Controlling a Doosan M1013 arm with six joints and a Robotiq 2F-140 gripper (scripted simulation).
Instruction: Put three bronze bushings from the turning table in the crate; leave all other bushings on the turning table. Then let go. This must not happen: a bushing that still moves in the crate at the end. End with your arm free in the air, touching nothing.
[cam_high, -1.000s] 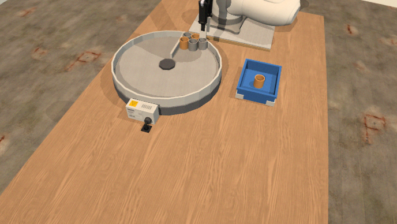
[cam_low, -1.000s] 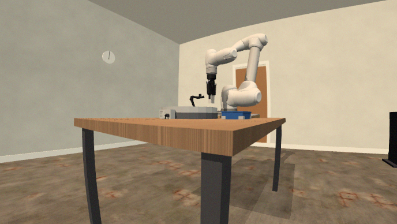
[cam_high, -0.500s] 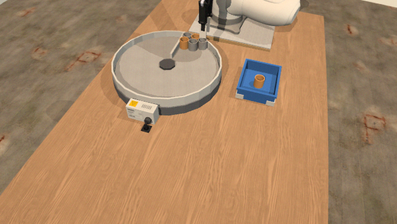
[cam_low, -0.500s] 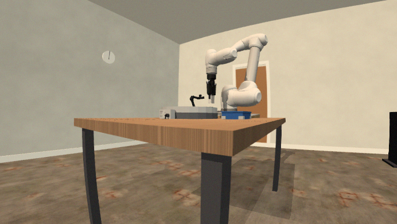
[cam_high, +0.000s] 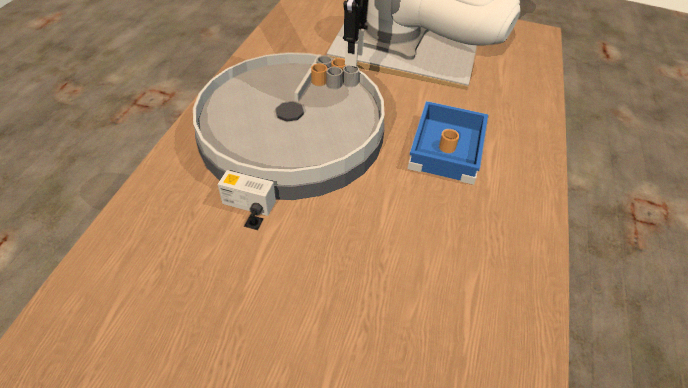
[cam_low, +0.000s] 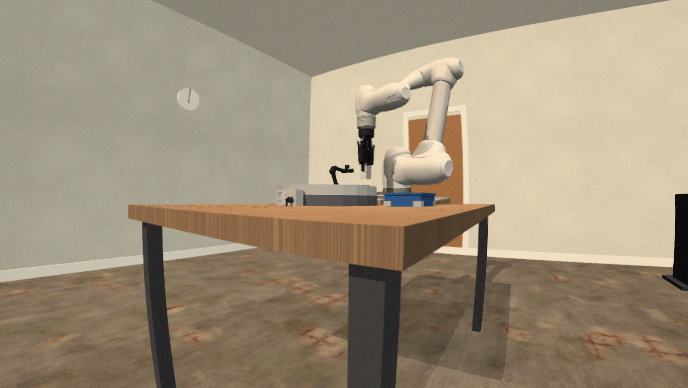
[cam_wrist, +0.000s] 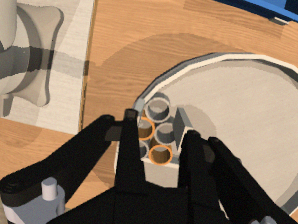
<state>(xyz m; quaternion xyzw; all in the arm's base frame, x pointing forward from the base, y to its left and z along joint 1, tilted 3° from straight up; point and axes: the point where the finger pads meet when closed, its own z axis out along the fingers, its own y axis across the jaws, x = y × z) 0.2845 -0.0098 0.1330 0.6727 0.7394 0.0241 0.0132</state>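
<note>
Here, the table carries the turning table, bronze bushings clustered at its 1 o'clock; crate holding one bushing; control box, yellow label unreadable; hand partly open, empty, above the cluster.

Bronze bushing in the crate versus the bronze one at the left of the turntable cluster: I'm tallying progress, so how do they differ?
The bronze bushing in the crate stands alone; the bronze bushing on the turning table is crowded against grey bushings by the divider. The first rests in the blue crate, already delivered; the second is still to be picked. Both are upright, open-topped and alike in colour.
</note>
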